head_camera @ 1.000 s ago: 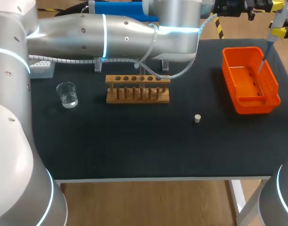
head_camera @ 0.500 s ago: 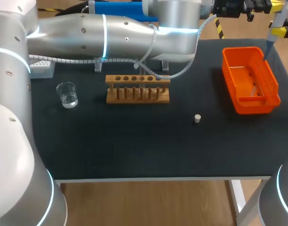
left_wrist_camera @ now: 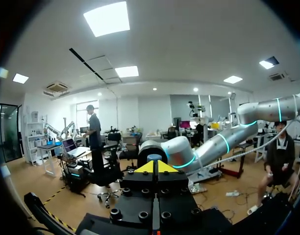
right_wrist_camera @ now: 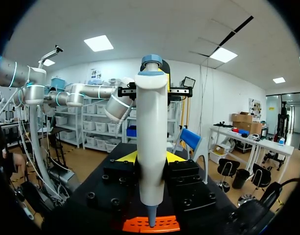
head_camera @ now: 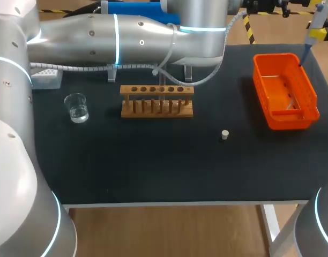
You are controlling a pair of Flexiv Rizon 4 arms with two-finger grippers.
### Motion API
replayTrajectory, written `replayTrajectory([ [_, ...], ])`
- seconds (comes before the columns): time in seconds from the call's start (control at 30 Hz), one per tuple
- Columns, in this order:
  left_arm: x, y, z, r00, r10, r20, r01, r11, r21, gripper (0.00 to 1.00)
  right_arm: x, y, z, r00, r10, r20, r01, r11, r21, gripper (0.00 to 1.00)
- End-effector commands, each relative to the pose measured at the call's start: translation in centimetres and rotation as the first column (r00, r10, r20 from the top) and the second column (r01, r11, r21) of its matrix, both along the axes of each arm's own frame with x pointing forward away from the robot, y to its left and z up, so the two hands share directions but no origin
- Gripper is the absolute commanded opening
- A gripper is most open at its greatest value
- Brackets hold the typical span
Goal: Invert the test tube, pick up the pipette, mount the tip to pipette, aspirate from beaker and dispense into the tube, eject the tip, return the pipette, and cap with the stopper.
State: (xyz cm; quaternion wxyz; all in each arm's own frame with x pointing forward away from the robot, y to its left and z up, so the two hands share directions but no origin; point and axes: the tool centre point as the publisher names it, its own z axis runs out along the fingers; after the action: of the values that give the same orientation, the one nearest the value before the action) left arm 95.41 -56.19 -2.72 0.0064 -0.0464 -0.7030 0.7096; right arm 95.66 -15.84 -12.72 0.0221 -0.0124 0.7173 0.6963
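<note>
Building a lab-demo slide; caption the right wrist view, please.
Right gripper shut on a white pipette, its nozzle pointing at the orange basket ahead.

Matt black top on the table (head_camera: 153,171), lower frame. Plain brown wood for the rack (head_camera: 156,101), centre. Clear, glossy glass for the beaker (head_camera: 76,107), left. Shiny orange plastic for the bin (head_camera: 287,119), upper right. Smooth white plastic for the pipette (right_wrist_camera: 151,147). Satin silver metal on the left arm (head_camera: 126,37), top.
</note>
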Motion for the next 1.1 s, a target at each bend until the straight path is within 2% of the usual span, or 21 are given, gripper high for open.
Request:
replayTrajectory([
  [0.03,-0.5,0.7,0.6,1.000,0.012,0.001,-0.012,1.000,0.005,1.00,-0.1,0.0,0.1,1.000,-0.002,0.000,0.002,1.000,-0.004,0.00],
  [0.13,-0.7,2.0,1.0,1.000,0.008,0.000,-0.008,1.000,0.015,1.00,-0.1,0.0,0.1,1.000,-0.002,0.000,0.002,1.000,-0.004,0.00],
  [0.2,-0.9,3.0,1.2,1.000,-0.029,0.000,0.029,0.999,-0.021,1.00,-0.1,0.0,0.1,1.000,-0.002,0.000,0.002,1.000,-0.004,0.00],
  [0.43,-2.2,8.6,0.7,0.999,0.021,-0.033,-0.018,0.996,0.082,1.00,-0.1,0.0,0.1,1.000,-0.002,0.000,0.002,1.000,-0.004,0.00],
  [0.57,-3.0,12.2,-0.1,0.996,0.077,-0.054,-0.070,0.991,0.117,1.00,-0.1,0.0,0.1,1.000,-0.002,0.000,0.002,1.000,-0.004,0.00],
  [0.77,-4.1,17.2,-1.5,0.990,0.129,-0.060,-0.122,0.987,0.106,1.00,-0.1,0.0,0.1,1.000,-0.002,0.000,0.002,1.000,-0.004,0.00],
  [0.87,-4.6,19.3,-2.4,0.991,0.126,-0.049,-0.122,0.990,0.077,1.00,-0.1,0.0,0.1,1.000,-0.002,0.000,0.002,1.000,-0.004,0.00],
  [1.1,-5.3,23.8,-4.7,0.993,0.116,-0.037,-0.113,0.992,0.064,1.00,-0.1,0.0,0.1,1.000,-0.002,0.000,0.002,1.000,-0.004,0.00],
])
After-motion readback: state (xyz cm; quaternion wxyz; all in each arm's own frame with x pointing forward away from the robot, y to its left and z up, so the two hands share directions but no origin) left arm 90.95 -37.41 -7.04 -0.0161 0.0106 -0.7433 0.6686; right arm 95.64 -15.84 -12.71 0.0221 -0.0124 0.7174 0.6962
